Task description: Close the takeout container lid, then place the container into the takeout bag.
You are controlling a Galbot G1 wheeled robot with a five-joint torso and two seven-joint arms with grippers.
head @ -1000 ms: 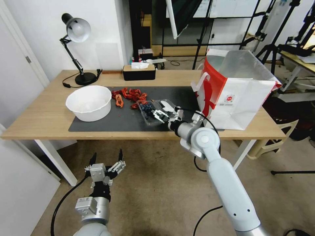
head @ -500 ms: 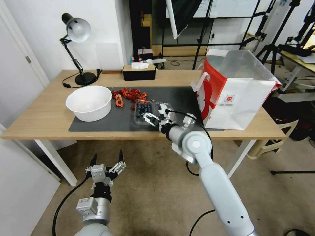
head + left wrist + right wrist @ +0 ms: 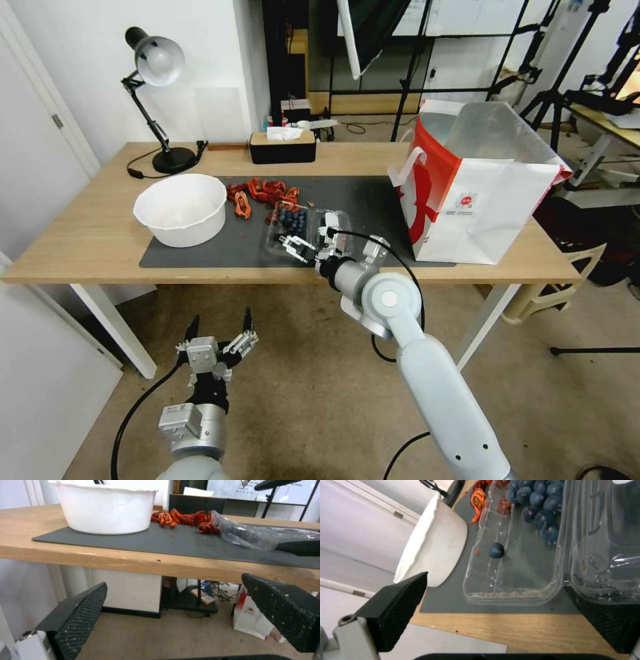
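Note:
The takeout container (image 3: 292,227) lies open on the dark mat, blueberries (image 3: 536,500) heaped at its far end. Its clear lid (image 3: 331,225) is folded out flat on the side toward the takeout bag (image 3: 480,193), which stands open at the table's right. My right gripper (image 3: 304,244) is open at the container's near edge. In the right wrist view, the right gripper (image 3: 496,587) spans the tray (image 3: 516,562), with one pad under the lid (image 3: 610,542). My left gripper (image 3: 217,339) hangs open below the table front, nothing between its fingers (image 3: 80,620).
A white bowl (image 3: 181,208) sits on the mat's left end, with red crayfish shells behind the container. A desk lamp (image 3: 157,67) and a black tissue box (image 3: 282,147) stand at the table's back. The table edge (image 3: 133,562) runs above the left gripper.
My right gripper has swung left along the table front, and the container has slid left on the mat with it. The left arm has barely shifted.

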